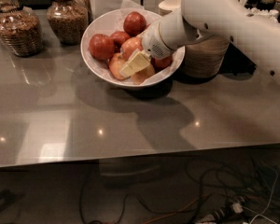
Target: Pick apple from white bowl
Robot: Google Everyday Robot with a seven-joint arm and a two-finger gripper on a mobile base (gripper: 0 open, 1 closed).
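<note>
The white bowl (94, 59) stands on the grey table and holds several red apples, such as one at the left (101, 46) and one at the back (134, 22). White paper lines it. My gripper (133, 64) reaches in from the right on the white arm (224, 17). Its cream fingers lie down among the apples at the front of the bowl, against a paler apple (116, 65).
Two glass jars of brown food (17, 29) (66, 17) stand at the back left. A stack of beige disposable bowls (205, 55) stands right behind the arm. Small bottles sit at the back right. Cables lie on the floor below the table's front edge.
</note>
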